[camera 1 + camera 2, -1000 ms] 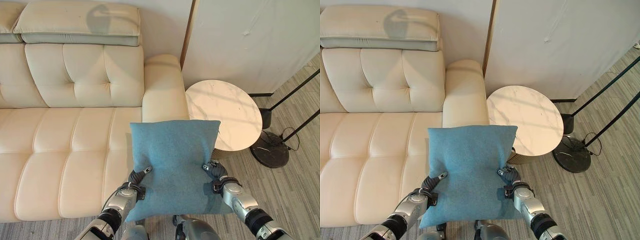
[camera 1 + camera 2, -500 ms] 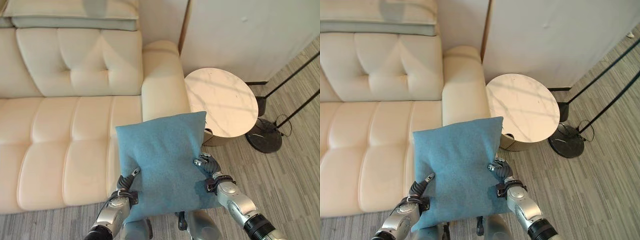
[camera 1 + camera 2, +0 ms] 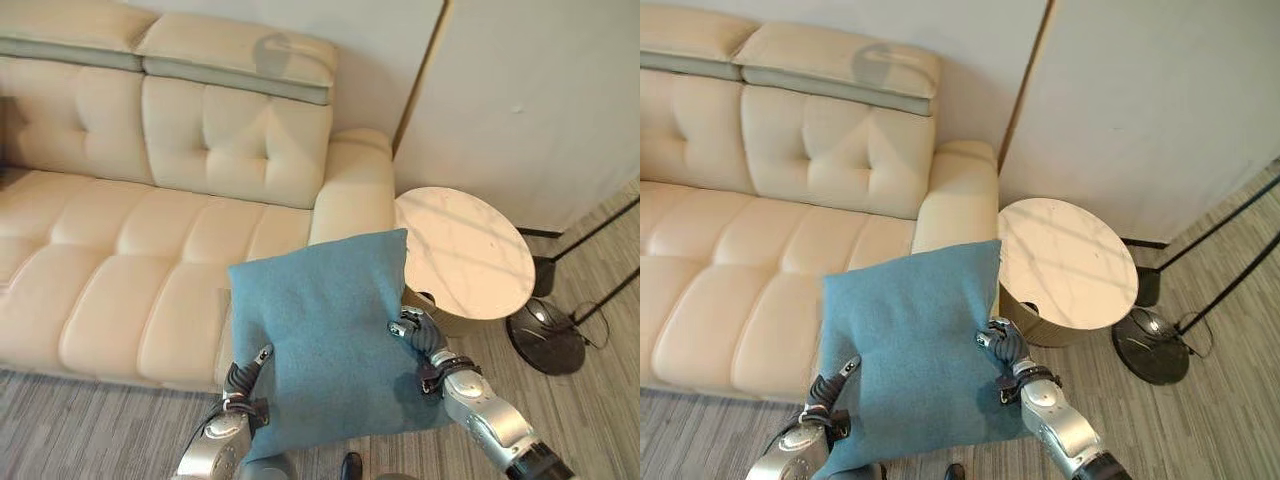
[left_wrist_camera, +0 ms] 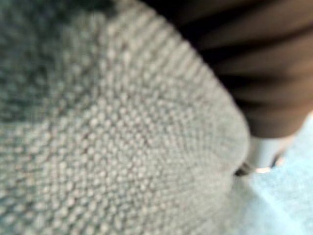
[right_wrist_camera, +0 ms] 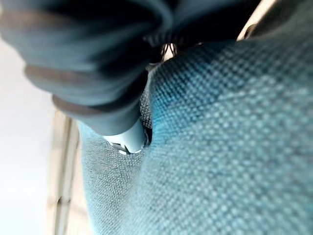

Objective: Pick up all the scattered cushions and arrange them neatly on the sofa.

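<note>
Blue cushion [image 3: 325, 340]: held aloft over the floor before the sofa [image 3: 150, 290], side table [image 3: 465, 250] at two o'clock. Left hand [image 3: 245, 375] and right hand [image 3: 420, 335] pinch opposite side edges. Judged light, soft, coarse-woven, unlikely to slip; side edges remain the sound hold.

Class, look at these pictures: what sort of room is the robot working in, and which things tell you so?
Probably a living room or lounge: a cream tufted sofa, a round side table beside its armrest, and a blue cushion.

No readable text, labels, numbers or signs anywhere.
</note>
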Controlling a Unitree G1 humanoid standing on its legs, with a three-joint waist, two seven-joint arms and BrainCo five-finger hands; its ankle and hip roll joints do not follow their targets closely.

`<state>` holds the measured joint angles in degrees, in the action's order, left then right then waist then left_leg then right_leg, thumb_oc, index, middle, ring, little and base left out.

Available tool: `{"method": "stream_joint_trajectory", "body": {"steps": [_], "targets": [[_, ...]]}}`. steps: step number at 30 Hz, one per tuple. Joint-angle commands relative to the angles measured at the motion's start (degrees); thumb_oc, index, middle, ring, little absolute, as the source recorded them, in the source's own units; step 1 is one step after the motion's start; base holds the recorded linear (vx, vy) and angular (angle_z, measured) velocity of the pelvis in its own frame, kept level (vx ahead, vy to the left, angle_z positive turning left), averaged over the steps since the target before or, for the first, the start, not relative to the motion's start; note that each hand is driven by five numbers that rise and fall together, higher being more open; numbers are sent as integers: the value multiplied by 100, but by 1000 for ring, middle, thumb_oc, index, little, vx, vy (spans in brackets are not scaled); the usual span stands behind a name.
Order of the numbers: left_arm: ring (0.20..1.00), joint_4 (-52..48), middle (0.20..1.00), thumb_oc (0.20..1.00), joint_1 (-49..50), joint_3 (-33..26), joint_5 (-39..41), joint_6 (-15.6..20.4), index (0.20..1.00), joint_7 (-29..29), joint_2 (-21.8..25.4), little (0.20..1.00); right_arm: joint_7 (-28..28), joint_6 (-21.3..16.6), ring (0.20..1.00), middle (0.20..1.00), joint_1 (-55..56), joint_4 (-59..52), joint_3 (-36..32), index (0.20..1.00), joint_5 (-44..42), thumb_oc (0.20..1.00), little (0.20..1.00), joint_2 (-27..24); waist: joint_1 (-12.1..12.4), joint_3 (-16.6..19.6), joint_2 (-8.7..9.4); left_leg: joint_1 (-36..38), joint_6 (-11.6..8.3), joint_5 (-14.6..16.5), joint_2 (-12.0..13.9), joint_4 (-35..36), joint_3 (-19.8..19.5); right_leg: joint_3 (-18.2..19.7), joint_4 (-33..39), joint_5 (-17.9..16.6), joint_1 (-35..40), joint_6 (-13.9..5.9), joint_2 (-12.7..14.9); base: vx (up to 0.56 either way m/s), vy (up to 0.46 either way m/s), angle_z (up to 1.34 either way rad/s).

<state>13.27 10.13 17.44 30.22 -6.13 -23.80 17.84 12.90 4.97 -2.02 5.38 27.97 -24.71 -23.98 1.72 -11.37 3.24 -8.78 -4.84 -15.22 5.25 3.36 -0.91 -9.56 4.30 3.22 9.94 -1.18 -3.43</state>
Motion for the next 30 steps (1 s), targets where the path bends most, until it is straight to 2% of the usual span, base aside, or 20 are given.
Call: {"method": "stream_joint_trajectory", "body": {"steps": [1, 2, 4, 5, 6, 7, 8, 9, 11, 12, 13, 14, 15, 19, 23, 25, 26, 27, 28, 30], "targets": [[200, -731, 200, 200, -453, 50, -250, 406, 200, 218, -246, 200, -504, -455, 200, 200, -492, -897, 281, 200, 15, 200, 200, 515, -13, -201, 218, 38, 75, 500, -336, 164, 1150, -176, -352, 392, -457, 32, 90, -148, -45, 122], [200, -748, 200, 200, -445, 45, -252, 399, 200, 218, -244, 200, -504, -455, 200, 200, -493, -900, 281, 200, 17, 200, 200, 514, -16, -213, 207, 18, 102, 454, -322, 164, 1175, -203, -346, 363, -471, 52, 75, -121, -59, 92], [200, -956, 200, 200, -275, 10, -321, 411, 200, 276, -269, 200, -534, -394, 200, 200, -440, -929, 297, 200, 74, 200, 200, 500, 24, -161, 301, 180, 179, 980, -320, -597, 1197, -399, -201, 297, -373, 17, 249, -106, -45, 49], [200, -959, 200, 200, -274, 9, -321, 409, 200, 276, -268, 200, -534, -393, 200, 200, -440, -930, 297, 200, 74, 200, 200, 500, 16, -159, 299, 161, 182, 982, -317, -619, 1192, -409, -198, 291, -378, 19, 247, -98, -1, 19], [200, -991, 200, 200, -243, 25, -323, 426, 200, 247, -295, 200, -524, -387, 200, 200, -432, -935, 334, 200, 67, 200, 200, 500, 40, -133, 345, 212, 234, 1375, -296, -1109, 1149, -542, -167, 294, -382, 28, 337, -66, 3, 22], [200, -992, 200, 200, -241, 25, -323, 425, 200, 247, -295, 200, -523, -387, 200, 200, -431, -935, 335, 200, 67, 200, 200, 499, 35, -132, 342, 200, 234, 1391, -292, -1133, 1143, -546, -167, 296, -381, 28, 333, -110, 35, 59], [200, -1008, 200, 200, -251, 71, -309, 446, 200, 221, -301, 200, -480, -401, 200, 200, -449, -928, 353, 200, 32, 200, 200, 490, 45, -119, 343, 334, 276, 1653, -236, -1376, 1169, -708, -158, 294, -425, 42, 399, -70, 62, 85], [200, -1020, 200, 200, -260, 103, -280, 454, 200, 206, -306, 200, -463, -414, 200, 200, -461, -967, 348, 200, 1, 200, 200, 472, 39, -122, 341, 410, 289, 1756, -226, -1454, 1203, -801, -137, 292, -440, 42, 428, -71, 62, 77], [200, -1034, 200, 200, -264, 119, -272, 461, 200, 210, -316, 200, -447, -422, 200, 200, -465, -974, 331, 200, -21, 200, 200, 441, 19, -103, 319, 542, 282, 1872, -211, -1345, 1257, -916, -111, 295, -465, 30, 451, -25, 82, 41], [200, -1043, 200, 200, -265, 139, -253, 467, 200, 212, -308, 200, -429, -417, 200, 200, -437, -992, 280, 200, -17, 200, 200, 405, -28, -53, 284, 723, 256, 1876, -169, -1105, 1378, -1042, -82, 291, -499, 3, 467, -24, 172, 39], [200, -1060, 200, 200, -271, 188, -248, 449, 200, 239, -322, 200, -402, -406, 200, 200, -411, -1060, 257, 200, -23, 200, 200, 400, -67, 0, 214, 866, 218, 1664, -200, -538, 1406, -1196, 29, 206, -525, -70, 468, -13, 197, 127], [200, -1059, 200, 200, -252, 193, -280, 439, 200, 248, -327, 200, -386, -412, 200, 200, -408, -1097, 247, 200, -30, 200, 200, 397, -83, 49, 175, 963, 202, 1595, -236, -152, 1403, -1253, 69, 185, -555, -113, 460, -33, 329, 124], [200, -1216, 200, 200, -184, 102, -576, 399, 200, 208, -226, 200, -370, -479, 200, 200, -398, -1189, 208, 200, -49, 200, 200, 416, -46, 90, 189, 983, 192, 1574, -269, 164, 1378, -1275, 70, 37, -720, -219, 483, -20, 328, 107], [200, -1395, 200, 200, 92, -124, -617, 501, 200, 91, -216, 200, -391, -547, 200, 200, -259, -1288, 156, 200, -93, 200, 200, 439, 102, 49, 312, 974, 262, 1664, -308, 164, 1444, -1244, 70, -114, -804, -379, 570, 11, 239, 7], [200, -1347, 200, 200, 70, -83, -682, 497, 200, 45, -198, 200, -370, -536, 200, 200, -249, -1258, 176, 200, -52, 200, 200, 498, 164, 36, 402, 979, 347, 1731, -392, 164, 1378, -1233, 70, -201, -767, -463, 636, 44, 184, 3], [200, -1312, 200, 200, 14, -28, -728, 500, 200, 1, -190, 200, -359, -531, 200, 200, -282, -1226, 211, 200, -47, 200, 200, 550, 190, 13, 406, 999, 422, 1773, -452, 164, 1309, -1223, -148, -177, -807, -506, 718, 54, 222, 8], [200, -1311, 200, 200, -97, 63, -746, 508, 200, -55, -181, 200, -312, -548, 200, 200, -324, -1200, 229, 200, -8, 200, 200, 608, 216, -28, 367, 1051, 547, 1833, -538, 164, 1188, -1170, -831, -22, -974, -546, 879, 44, 188, 9], [200, -1309, 200, 200, -101, 64, -746, 509, 200, -56, -181, 200, -312, -548, 200, 200, -327, -1198, 227, 200, -8, 200, 200, 609, 216, -31, 369, 1050, 552, 1835, -544, 164, 1186, -1169, -866, -3, -989, -551, 891, 77, 371, 9], [200, -1285, 200, 200, -191, 157, -797, 519, 200, -106, -164, 200, -300, -546, 200, 200, -329, -1180, 274, 200, 55, 200, 200, 663, 170, -117, 312, 1149, 686, 1899, -635, 164, 1056, -1087, -1703, -31, -1281, -579, 1106, 32, 190, 17], [200, -1247, 200, 200, -238, 201, -846, 505, 200, -138, -162, 200, -280, -546, 200, 200, -341, -1158, 309, 200, 55, 200, 200, 692, 131, -174, 293, 1202, 745, 1930, -689, 164, 1004, -1023, -2083, -113, -1423, -607, 1206, 40, 197, 31]]}}
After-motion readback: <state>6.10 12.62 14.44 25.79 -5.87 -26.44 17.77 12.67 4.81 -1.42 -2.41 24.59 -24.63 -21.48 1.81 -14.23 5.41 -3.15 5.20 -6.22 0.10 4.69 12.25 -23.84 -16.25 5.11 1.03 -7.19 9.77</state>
